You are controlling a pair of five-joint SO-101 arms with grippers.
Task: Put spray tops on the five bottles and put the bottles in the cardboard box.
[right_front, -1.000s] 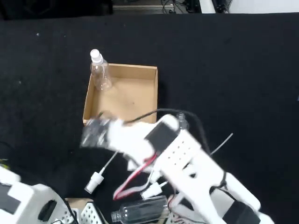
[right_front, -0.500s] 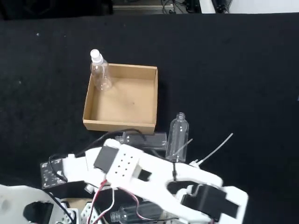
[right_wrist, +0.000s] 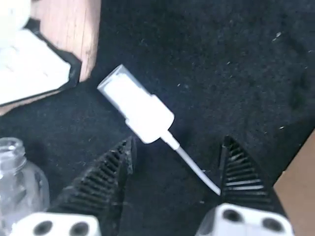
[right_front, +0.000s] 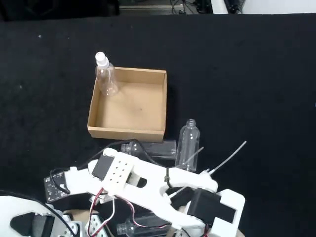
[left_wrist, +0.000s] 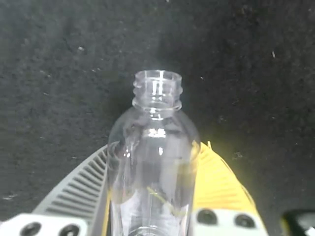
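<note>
Spray top (right_wrist: pixel 140 110) is lying on the black counter (right_wrist: pixel 236 59), just ahead of the right tool (right_wrist: pixel 178 143), whose jaws are spread wide with nothing held; the top's thin tube is seen running back between them. On the other side, an open-necked bottle (left_wrist: pixel 150 167) is clasped by the left tool (left_wrist: pixel 155 147), grey and yellow jaws pressed to its sides, no top fitted yet. From above, the cardboard box (right_front: pixel 127 132) is seen mid-counter, with a capped bottle (right_front: pixel 105 76) stood at its far left corner; whether inside the wall or just against it cannot be told. An upright bottle (right_front: pixel 188 143) without a top is stood just beside the box's near right corner, a lying bottle (right_front: pixel 153 147) is touching or almost touching the near wall, and a second spray top (right_front: pixel 224 158) is left nearby to the right.

The step in hand is judged to be the pick-up of a top for the clasped bottle. Next, the right tool should be lowered and closed on the top's head rather than its tube, and the tube then threaded into the open neck. Most of the task is judged to remain. No label, brand or writing can be read on bottles, tops or box
</note>
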